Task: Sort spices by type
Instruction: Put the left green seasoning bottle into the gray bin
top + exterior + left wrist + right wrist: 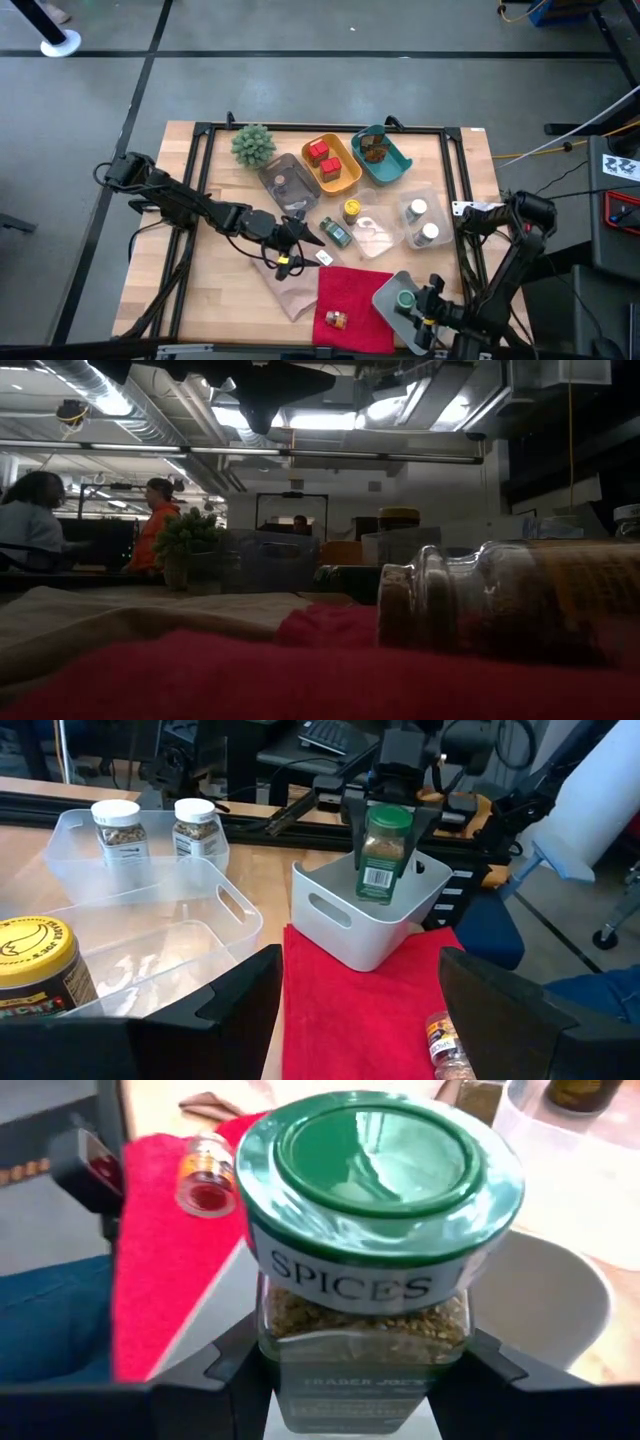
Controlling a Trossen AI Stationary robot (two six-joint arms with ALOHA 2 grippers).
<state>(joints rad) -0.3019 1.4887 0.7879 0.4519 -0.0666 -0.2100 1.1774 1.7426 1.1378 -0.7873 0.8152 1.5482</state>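
Your right tool (388,815) grips the green-capped glass spice jar (383,853) upright just above the grey plastic bin (365,915) at the table's near right, presumably to drop it there, while your left tool (290,248) waits wide mid-table.

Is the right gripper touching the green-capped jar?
Touching. Right wrist view: right gripper fingers clamp both sides of the green-capped jar; left wrist view shows it held over the grey bin.

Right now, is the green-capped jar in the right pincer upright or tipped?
Upright. The green-capped jar hangs cap-up in the right pincer, fingers closed on its sides, over the grey tray, not yet set down inside.
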